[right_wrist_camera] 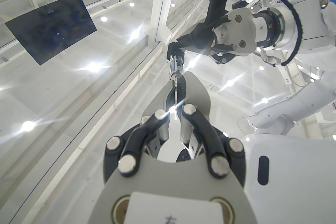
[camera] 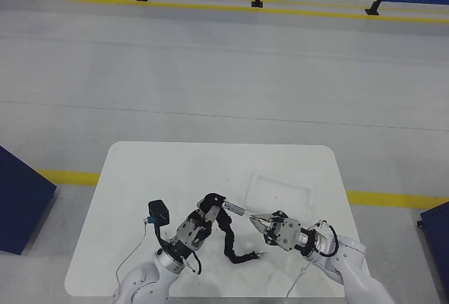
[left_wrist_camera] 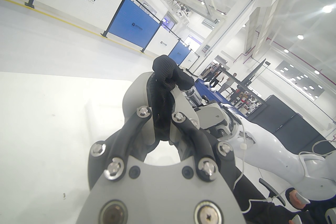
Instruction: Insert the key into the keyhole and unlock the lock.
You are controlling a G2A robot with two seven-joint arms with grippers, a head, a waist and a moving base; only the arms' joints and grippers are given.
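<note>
Counter [camera: 133,190]: white, rounded corners. Left edge well apart from both arms.

Left of centre, over the near half: left gripper [camera: 207,207], pinching the lock [camera: 222,220] by its black sleeved cable [camera: 229,245]. Fingers pressed against the sleeve on both sides in the left wrist view [left_wrist_camera: 160,96], cable [left_wrist_camera: 164,72] poking out past the tips. Rest of the cable hanging down and curling toward the near edge, loose end resting on the counter between the two arms, short of that edge.

Centre: metal cylinder [camera: 235,209] of the lock, held off the counter, sticking out from the left gripper toward the right one. Key [camera: 251,218] just beside it, tip touching the cylinder's end face [right_wrist_camera: 174,66] in the right wrist view. Cannot tell how deep the tip sits.

Right of centre: right gripper [camera: 260,223], pinched on the key [right_wrist_camera: 175,101], blade running straight out between the fingers. Facing the left gripper, near it but apart.

Beyond the grippers: faint rectangular outline [camera: 281,190] on the counter. Far edge well apart. Right edge near the right arm's forearm.
</note>
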